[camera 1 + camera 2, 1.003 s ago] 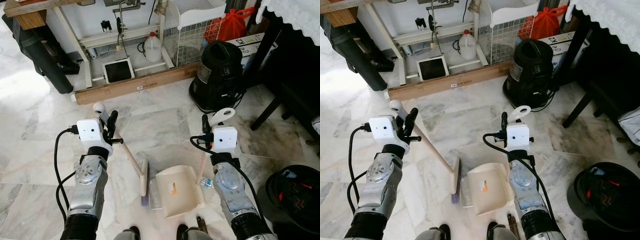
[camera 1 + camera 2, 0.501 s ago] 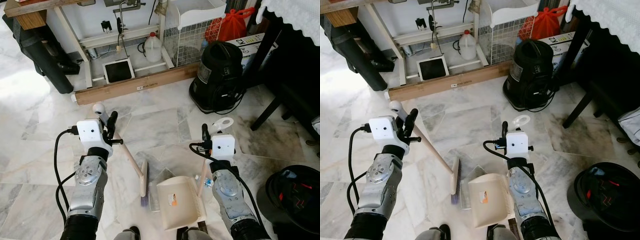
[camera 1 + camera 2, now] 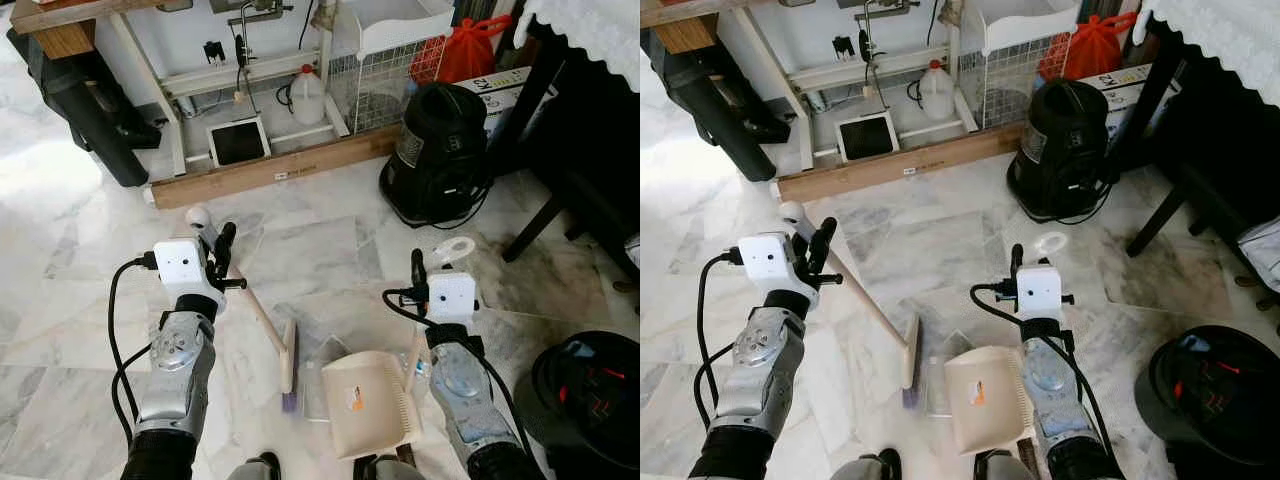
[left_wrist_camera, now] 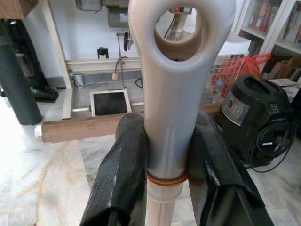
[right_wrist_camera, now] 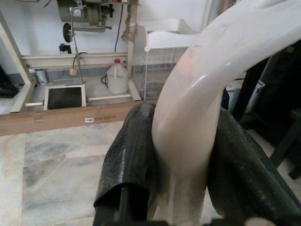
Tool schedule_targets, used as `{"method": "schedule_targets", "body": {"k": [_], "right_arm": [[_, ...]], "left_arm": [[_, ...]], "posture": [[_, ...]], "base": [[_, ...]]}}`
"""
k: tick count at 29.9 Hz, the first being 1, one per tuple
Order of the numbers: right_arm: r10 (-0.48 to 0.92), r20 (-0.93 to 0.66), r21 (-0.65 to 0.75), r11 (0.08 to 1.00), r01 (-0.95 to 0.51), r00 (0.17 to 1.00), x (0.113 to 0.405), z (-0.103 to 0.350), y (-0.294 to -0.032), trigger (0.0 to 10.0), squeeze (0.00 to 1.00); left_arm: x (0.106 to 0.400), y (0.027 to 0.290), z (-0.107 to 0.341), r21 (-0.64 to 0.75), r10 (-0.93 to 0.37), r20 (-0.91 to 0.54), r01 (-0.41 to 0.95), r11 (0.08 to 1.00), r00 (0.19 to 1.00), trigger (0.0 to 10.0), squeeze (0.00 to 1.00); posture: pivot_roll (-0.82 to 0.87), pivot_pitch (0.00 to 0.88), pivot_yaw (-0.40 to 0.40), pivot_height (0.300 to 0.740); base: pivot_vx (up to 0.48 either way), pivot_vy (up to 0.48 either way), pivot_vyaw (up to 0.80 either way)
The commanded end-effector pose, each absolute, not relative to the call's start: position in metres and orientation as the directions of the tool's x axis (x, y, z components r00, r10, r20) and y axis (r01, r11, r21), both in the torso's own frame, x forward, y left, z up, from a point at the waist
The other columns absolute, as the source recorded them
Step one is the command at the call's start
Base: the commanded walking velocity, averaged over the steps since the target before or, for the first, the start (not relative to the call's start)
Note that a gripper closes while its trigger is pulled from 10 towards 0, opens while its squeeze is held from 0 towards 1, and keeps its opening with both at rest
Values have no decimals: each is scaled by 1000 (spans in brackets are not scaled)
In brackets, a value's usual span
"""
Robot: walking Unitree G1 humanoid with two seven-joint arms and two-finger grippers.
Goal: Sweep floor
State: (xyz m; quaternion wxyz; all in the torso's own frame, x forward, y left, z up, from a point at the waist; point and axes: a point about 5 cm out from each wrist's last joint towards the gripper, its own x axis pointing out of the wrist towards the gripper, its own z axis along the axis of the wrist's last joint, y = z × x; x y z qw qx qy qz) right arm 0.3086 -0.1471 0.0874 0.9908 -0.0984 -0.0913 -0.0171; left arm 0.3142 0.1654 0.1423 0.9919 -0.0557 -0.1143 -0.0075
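Left eye view: left gripper (image 3: 212,243) clamped on the broom (image 3: 268,335) handle; brush head rests on the marble floor (image 3: 300,240), just beside the dustpan (image 3: 368,402). Right gripper (image 3: 425,268) grips the dustpan handle. Transparent litter (image 3: 322,355) lies between brush and pan.
Left wrist view: fingers (image 4: 121,174) closed on the white handle below its loop.
Right wrist view: fingers (image 5: 127,160) pinch the curved handle
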Motion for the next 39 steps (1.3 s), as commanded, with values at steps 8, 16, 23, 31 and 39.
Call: {"method": "schedule_targets", "body": {"k": [8,16,23,31,39], "right_arm": [[23,153,-190,982,6,988,306,82,-141,10000,0],[51,128,-136,990,-33,990,306,79,-133,10000,0],[61,91,-11,998,-60,994,307,74,-125,10000,0],[34,133,-9,999,-33,990,309,83,-130,10000,0],[-36,217,-14,999,40,976,314,103,-146,10000,0]], "left_arm": [[314,169,146,-100,0,246,26,995,969,10000,0],[315,170,146,-100,2,248,24,995,969,10000,0],[315,169,148,-106,-7,250,35,994,968,10000,0],[315,168,148,-109,-10,254,38,993,967,10000,0],[317,168,151,-112,-5,265,36,993,964,10000,0]], "posture": [[98,230,44,740],[105,228,44,740],[112,228,46,740],[107,226,46,740],[100,218,43,740]], "base": [[0,0,0],[0,0,0],[0,0,0],[0,0,0],[0,0,0]]}}
